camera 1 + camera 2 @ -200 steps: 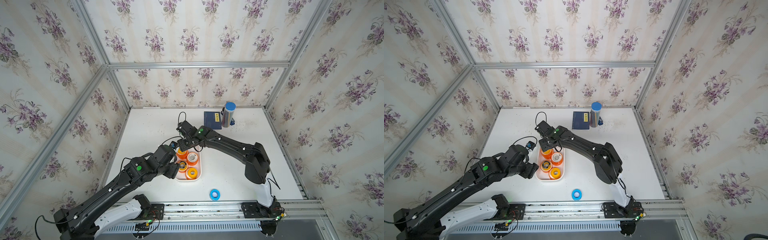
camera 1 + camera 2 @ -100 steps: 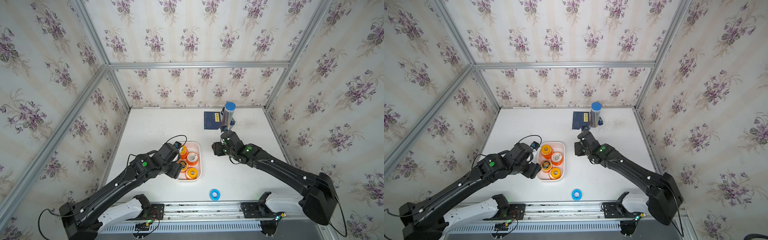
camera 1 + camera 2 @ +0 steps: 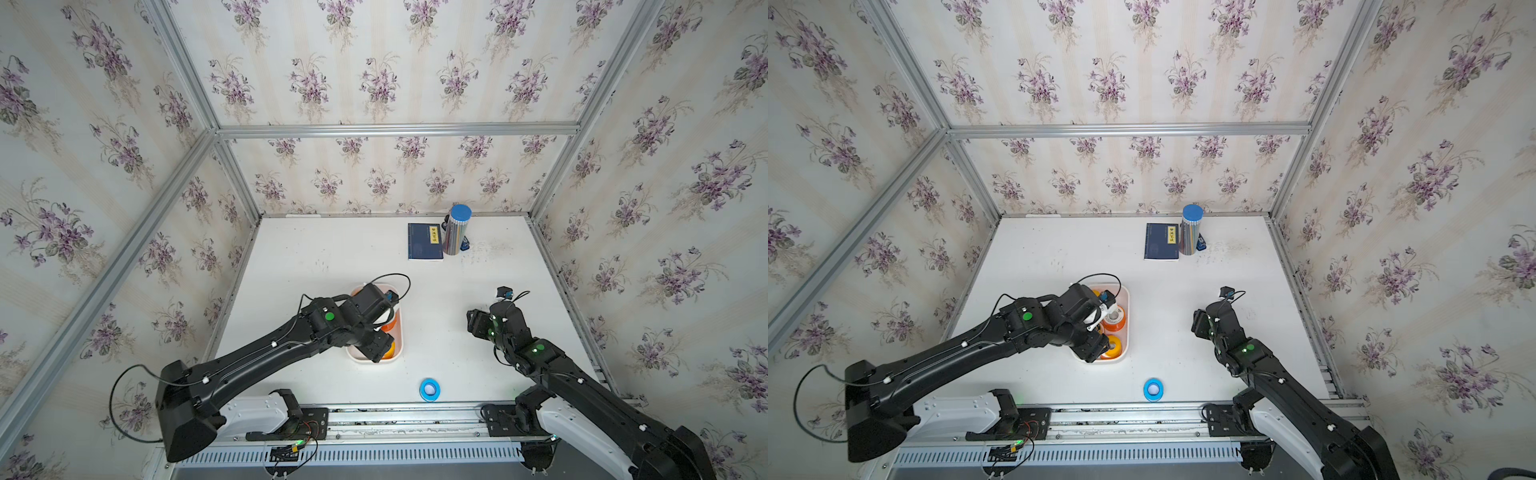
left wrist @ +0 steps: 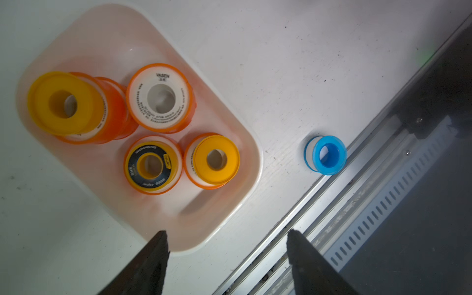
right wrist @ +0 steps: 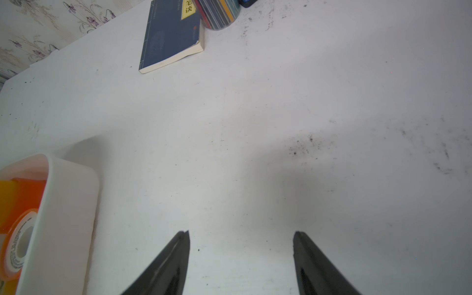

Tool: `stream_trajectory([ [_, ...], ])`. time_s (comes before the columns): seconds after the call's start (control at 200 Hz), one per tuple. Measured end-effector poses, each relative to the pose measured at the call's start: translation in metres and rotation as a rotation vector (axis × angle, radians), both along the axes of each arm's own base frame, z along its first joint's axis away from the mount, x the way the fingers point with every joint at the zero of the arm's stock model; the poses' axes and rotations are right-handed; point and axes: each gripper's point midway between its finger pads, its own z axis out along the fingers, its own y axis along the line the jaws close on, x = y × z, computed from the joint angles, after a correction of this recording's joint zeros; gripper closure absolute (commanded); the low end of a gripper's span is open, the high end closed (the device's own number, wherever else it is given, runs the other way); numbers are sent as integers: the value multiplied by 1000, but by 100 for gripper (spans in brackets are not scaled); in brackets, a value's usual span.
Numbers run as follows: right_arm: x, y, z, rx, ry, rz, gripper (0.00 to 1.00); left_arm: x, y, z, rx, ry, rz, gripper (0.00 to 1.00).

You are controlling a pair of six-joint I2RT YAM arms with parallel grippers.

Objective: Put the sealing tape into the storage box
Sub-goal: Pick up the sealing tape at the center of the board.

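Sealing tape (image 4: 161,98), small round plastic spools with centre holes: orange and yellow ones lying inside shallow white rounded plastic storage box (image 4: 259,166); lone blue spool (image 4: 325,155) out near front edge of white tabletop (image 4: 281,76). Probably light, rigid, slick; best pinched across outer rim. Left tool (image 4: 227,235) and right tool (image 5: 241,233) spread wide, empty.

Orange tape spool (image 4: 160,98), white face, in the storage box (image 4: 251,178): "VASEN" in dark capitals above the centre hole. Small characters beneath it and a ring of fine print round the rim are too small to read.
Black-labelled spool (image 4: 152,164) beside it: pale lettering round the ring, blurred, unreadable.
Dark blue book (image 5: 169,35): yellow label (image 5: 188,9) with black Chinese characters, the lowest reading "谈", the rest cut off.
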Motion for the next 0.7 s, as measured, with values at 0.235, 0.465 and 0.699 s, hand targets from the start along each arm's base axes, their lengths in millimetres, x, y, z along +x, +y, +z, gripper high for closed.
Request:
stream_trajectory([
  [0.235,0,-4,10,42,-67,-32,26,-23,-67,-28,80,40,-142,24],
  [0.465,-1,-10,17,69,-121,-64,24,-47,-119,-60,154,61,-250,21],
  [0.699,0,-10,13,60,-105,-69,23,-61,-132,-96,232,96,-280,20],
])
